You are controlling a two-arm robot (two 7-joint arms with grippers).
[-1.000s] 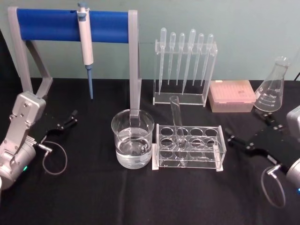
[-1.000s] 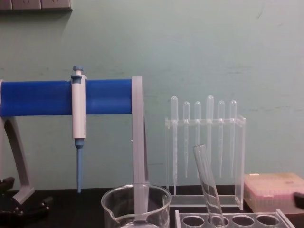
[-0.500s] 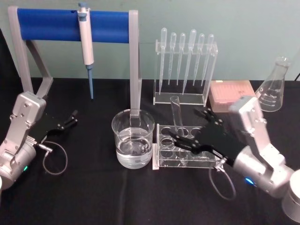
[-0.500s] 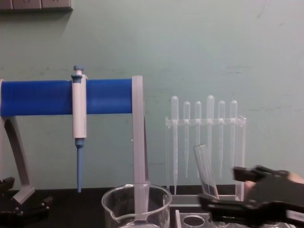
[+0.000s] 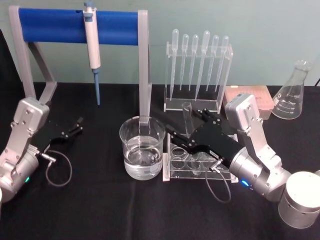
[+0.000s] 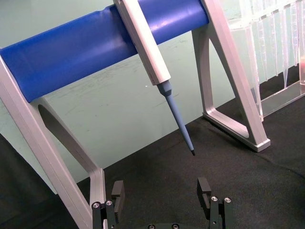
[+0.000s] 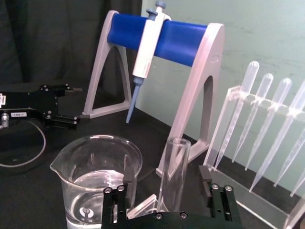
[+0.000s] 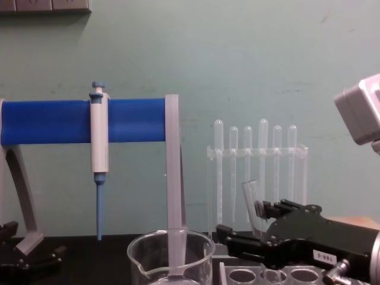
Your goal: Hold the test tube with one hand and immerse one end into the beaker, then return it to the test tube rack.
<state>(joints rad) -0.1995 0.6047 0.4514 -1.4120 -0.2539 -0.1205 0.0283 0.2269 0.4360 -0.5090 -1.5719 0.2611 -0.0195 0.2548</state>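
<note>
Right gripper (image 5: 184, 122) is sitting over the test tube rack (image 5: 175, 172) with its fingers spread wide. They're on either side of the test tube (image 7: 174, 162) and not pinching anything yet. From the right wrist cam I can see a gap between the glass and each finger, so no contact as far as I can tell.

The tube stands in the rack, leaning a bit rather than dead upright, with its open rim poking up above the fingers. I can't say which hole it's in because the gripper body covers that part. The beaker (image 5: 142, 150) is just left of the rack and has water in it.

Left gripper (image 5: 79, 125) is parked way off at the left side of the table, fingers apart and holding nothing.

So I'd call this the grab step, right at the start. Nothing is dipped yet.

Next I need to squeeze gently on the upper part of the tube, since it's bare glass and slippery. Then I lift straight up until the round bottom clears the rack, and only after that slide left over the beaker. The lean worries me a little, because closing off-centre could knock the tube against the rack.
</note>
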